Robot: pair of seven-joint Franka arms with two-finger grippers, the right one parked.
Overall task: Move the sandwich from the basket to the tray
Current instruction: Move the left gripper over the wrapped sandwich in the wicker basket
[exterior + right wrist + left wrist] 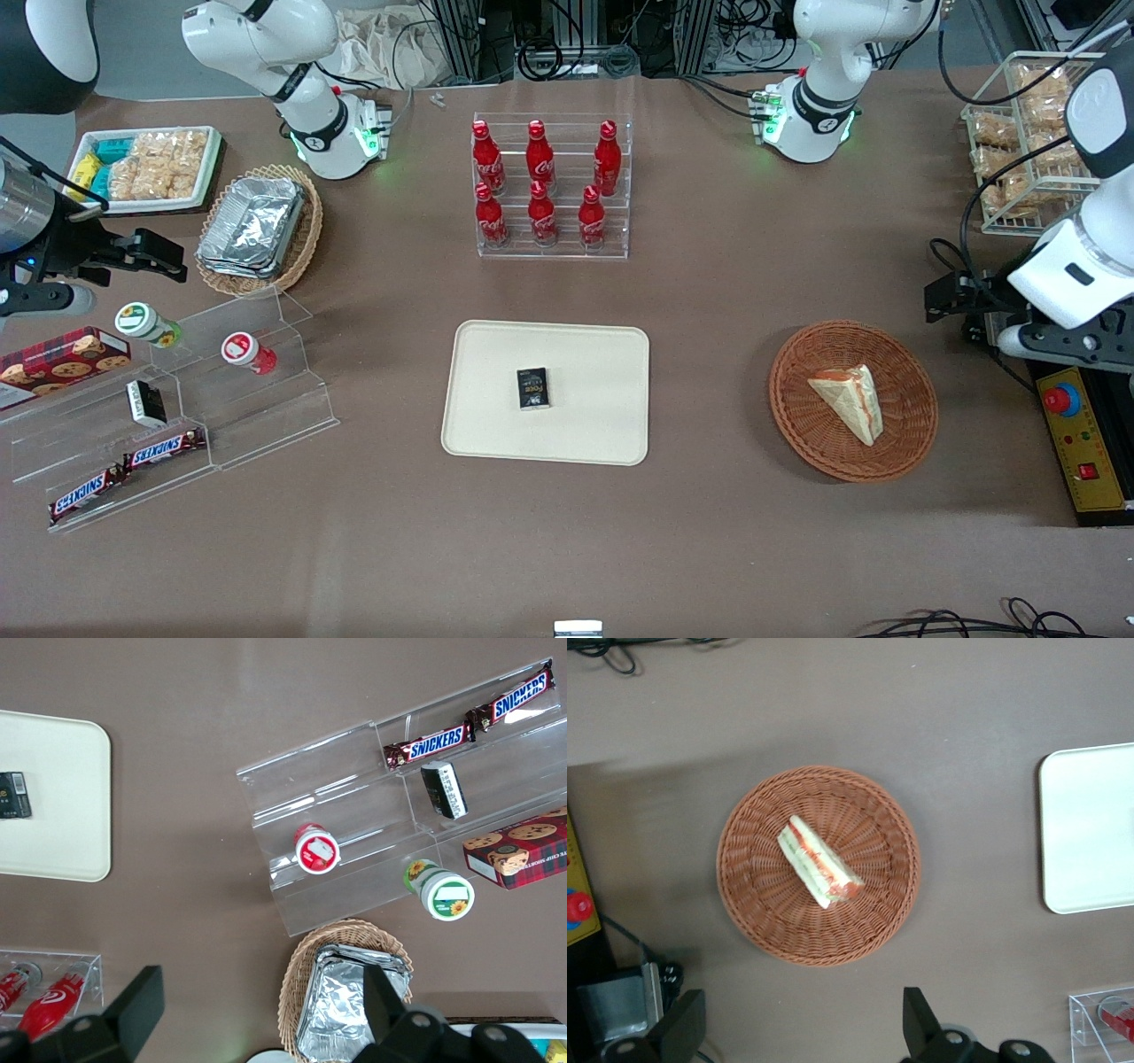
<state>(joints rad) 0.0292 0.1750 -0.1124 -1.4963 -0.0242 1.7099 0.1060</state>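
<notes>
- The counter (pixel 567 549) is covered in plain brown, with a broad bare strip along the edge nearest the front camera.
- The cream tray (pixel 545 392) lies flat at the middle; a small black packet (pixel 533 388) sits on it, its writing too small to read.
- The sandwich (pixel 849 401) lies in the reddish-brown basket (pixel 853 400), toward the working arm's end, with bare counter between basket and tray.
- Toward the parked arm's end, clear steps hold two bars (pixel 124 470) marked SNICKERS.
- The left arm's claw (pixel 799 1028) hangs above the counter just beside the basket, spread wide and holding nothing.
- Farther off, red bottles (pixel 541 182) stand in a clear rack; cables trail past the counter's edge.
</notes>
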